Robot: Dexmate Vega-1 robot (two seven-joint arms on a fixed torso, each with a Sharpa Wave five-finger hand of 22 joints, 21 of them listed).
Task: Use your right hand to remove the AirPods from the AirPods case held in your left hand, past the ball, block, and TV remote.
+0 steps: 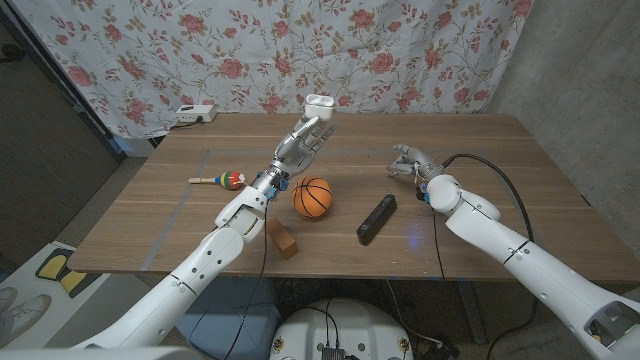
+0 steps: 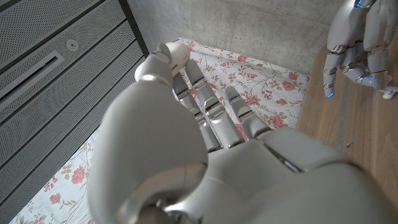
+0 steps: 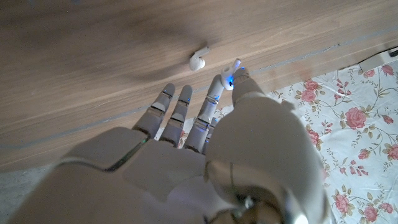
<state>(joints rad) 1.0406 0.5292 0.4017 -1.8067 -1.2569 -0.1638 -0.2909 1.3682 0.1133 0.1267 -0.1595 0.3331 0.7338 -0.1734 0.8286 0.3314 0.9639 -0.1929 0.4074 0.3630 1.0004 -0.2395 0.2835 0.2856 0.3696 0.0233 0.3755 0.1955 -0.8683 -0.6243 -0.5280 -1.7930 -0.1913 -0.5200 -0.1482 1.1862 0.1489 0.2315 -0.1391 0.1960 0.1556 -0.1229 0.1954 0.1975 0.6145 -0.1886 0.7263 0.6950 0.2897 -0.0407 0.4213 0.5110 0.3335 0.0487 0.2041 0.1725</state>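
My left hand (image 1: 298,138) is raised over the table's far middle and grips the white AirPods case (image 1: 318,103) at its fingertips; the case (image 2: 169,56) also shows beyond my left hand (image 2: 205,143) in the left wrist view. My right hand (image 1: 412,162) hovers low over the table to the right. In the right wrist view it (image 3: 205,143) pinches one white AirPod (image 3: 234,70) between thumb and a fingertip. A second AirPod (image 3: 198,59) lies loose on the wood just beyond the fingers. The orange ball (image 1: 312,196), wooden block (image 1: 283,238) and black TV remote (image 1: 376,218) lie nearer the front.
A colourful maraca-like toy (image 1: 220,180) lies left of the ball. A white power strip (image 1: 193,113) sits at the far left corner. A floral cloth hangs behind the table (image 1: 520,190). A black cable runs along my right arm. My right hand (image 2: 354,43) shows in the left wrist view.
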